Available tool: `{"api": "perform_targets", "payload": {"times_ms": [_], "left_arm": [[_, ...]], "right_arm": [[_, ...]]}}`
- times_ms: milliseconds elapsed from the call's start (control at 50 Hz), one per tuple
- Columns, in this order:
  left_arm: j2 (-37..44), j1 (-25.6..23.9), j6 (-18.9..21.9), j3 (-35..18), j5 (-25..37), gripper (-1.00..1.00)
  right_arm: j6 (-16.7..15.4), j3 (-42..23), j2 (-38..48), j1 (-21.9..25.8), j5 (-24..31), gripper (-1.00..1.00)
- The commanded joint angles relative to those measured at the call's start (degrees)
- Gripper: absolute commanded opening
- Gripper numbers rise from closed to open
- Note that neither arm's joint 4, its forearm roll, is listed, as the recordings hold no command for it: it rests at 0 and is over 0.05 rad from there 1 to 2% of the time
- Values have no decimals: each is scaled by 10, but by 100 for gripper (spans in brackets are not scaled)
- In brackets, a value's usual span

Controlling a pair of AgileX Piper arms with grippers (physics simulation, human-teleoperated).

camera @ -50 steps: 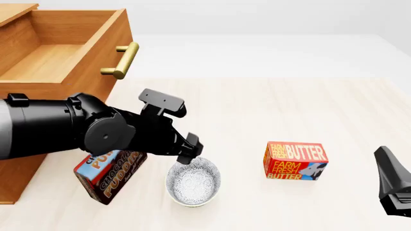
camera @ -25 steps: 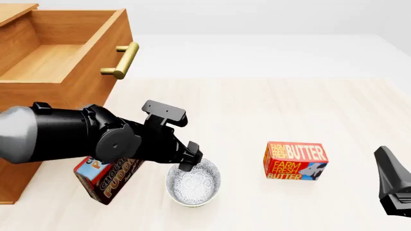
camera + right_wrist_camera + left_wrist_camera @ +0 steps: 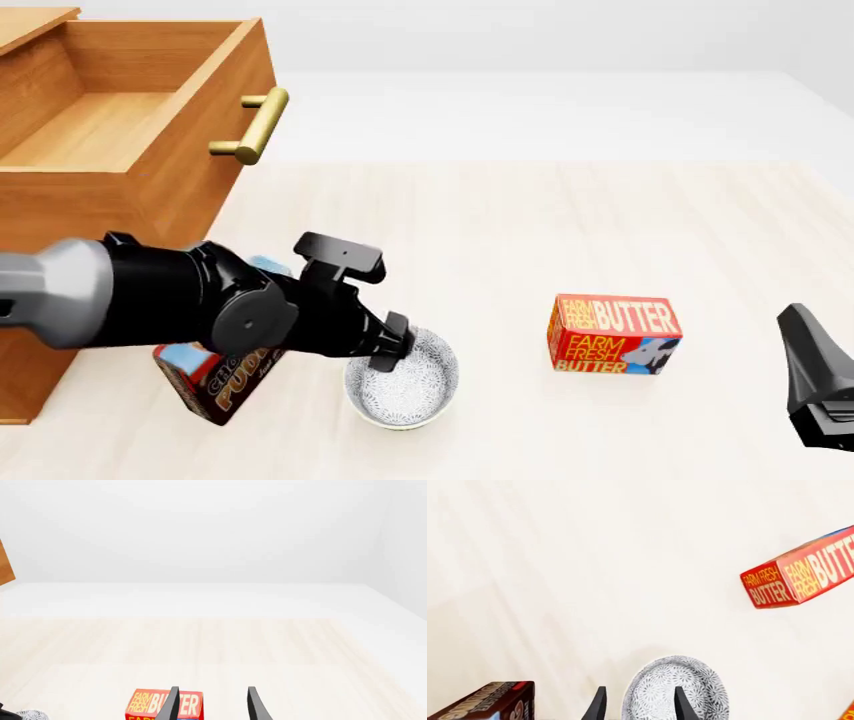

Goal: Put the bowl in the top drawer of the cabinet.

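Left claw (image 3: 636,707), fingers apart, straddles the far-left rim of the bowl (image 3: 402,382) at lower centre; pudding box (image 3: 220,380) just left, butter box (image 3: 614,335) right. Right claw (image 3: 212,705) open, empty.

Red butter box (image 3: 615,334) at 3 o'clock of bowl (image 3: 403,383) read "FARM FRESH BUTTER" on top, "FARM FRESH BUTTER" again on front face; same words showed on it in left wrist view (image 3: 800,575), "FARM FRESH BUTTER" partly cut off in right wrist view (image 3: 163,705). Pudding box (image 3: 220,378) at 9 o'clock of bowl showed "PUDD", rest hidden by arm.
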Motion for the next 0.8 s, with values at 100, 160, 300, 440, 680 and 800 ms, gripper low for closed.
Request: {"api": "perform_targets", "payload": {"times_ms": [100,160,300,440,680,800], "left_arm": [[22,23,-22,10,-16,100],[26,17,-28,15,-22,100],[34,15,-34,22,-31,100],[41,9,-43,30,-42,100],[47,16,-42,37,-50,100],[37,33,-28,27,-40,-100]], "right_arm": [[0,0,0,0,0,100],[0,0,0,0,0,100],[0,0,0,0,0,100],[0,0,0,0,0,100],[0,0,0,0,0,100],[0,0,0,0,0,100]]}}
